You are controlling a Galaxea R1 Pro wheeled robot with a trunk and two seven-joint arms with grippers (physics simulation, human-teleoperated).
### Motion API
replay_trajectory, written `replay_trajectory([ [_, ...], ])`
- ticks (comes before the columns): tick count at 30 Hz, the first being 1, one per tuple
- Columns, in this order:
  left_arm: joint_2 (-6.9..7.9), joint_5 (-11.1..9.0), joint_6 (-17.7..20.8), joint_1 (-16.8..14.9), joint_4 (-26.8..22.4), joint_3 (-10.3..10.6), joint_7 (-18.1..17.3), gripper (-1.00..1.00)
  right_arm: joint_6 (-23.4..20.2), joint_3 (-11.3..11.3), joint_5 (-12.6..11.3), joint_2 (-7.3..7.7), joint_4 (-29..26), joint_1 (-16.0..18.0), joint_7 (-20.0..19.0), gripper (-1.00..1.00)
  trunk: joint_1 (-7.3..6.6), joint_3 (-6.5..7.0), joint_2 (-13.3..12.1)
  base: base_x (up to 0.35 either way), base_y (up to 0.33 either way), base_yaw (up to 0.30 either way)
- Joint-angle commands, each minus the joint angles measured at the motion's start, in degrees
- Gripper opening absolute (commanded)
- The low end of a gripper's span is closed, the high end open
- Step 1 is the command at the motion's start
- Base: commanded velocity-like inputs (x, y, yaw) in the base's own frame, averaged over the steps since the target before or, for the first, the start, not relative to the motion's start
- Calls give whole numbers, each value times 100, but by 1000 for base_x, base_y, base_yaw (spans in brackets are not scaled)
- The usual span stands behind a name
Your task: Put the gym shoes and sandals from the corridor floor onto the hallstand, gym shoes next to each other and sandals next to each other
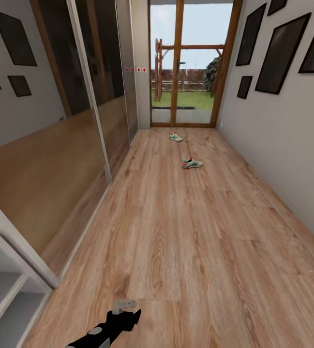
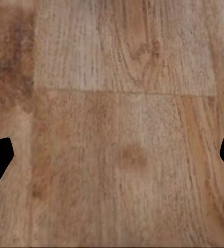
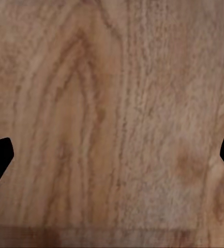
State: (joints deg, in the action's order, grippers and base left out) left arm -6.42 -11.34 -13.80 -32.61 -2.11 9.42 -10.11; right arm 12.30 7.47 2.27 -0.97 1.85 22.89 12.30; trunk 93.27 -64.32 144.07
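Wide view down the corridor: the light-brown wood-plank corridor floor [image 1: 186, 232] runs all the way to the wood-framed glass door [image 1: 190, 63] at the far end, and that door is our landmark. Along the wall, reaching almost to the door, stands the dark glass-fronted sliding wardrobe [image 1: 79, 96], and farther from the door again, right by the robot, is a corner of the low white open hallstand [image 1: 7, 285], shelves bare in the part that shows.

Now the targets: one white gym shoe with green stripes [image 1: 175, 137] lies just in front of the door, and its partner [image 1: 192, 164] sits a little farther from the door, red-orange heel showing. Both are on the floor, apart from each other, well away from the rack. No sandals from this angle.

The left gripper [image 1: 126, 304] hangs low over the planks at the end of its black arm; in the left wrist view the jaws stand wide, empty, wood grain between them. The right gripper [image 3: 112, 155] reads the same, spread wide over bare floor.

The job now, I'd say, is the approach: roll toward the door, stop short of the nearer shoe, and keep both arms clear of the wardrobe glass.
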Motion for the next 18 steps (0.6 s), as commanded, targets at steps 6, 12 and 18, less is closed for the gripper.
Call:
replay_trajectory([
  [6, 0, 0, 0, 0, 0, 1, 0, 100, 0, 0, 1, 0, 0, -3, 0, 100, 0, 0, 0, 348, 81, 0],
  [12, 0, 0, 0, 0, 0, 2, 0, 100, 0, 0, 1, 0, 0, -4, 0, 100, 0, 0, 0, 348, 81, 0],
  [18, 0, 0, 0, 0, 0, 2, 0, 100, 0, 0, 1, 0, 0, -4, 0, 100, 0, 0, 0, 348, 81, 0],
])
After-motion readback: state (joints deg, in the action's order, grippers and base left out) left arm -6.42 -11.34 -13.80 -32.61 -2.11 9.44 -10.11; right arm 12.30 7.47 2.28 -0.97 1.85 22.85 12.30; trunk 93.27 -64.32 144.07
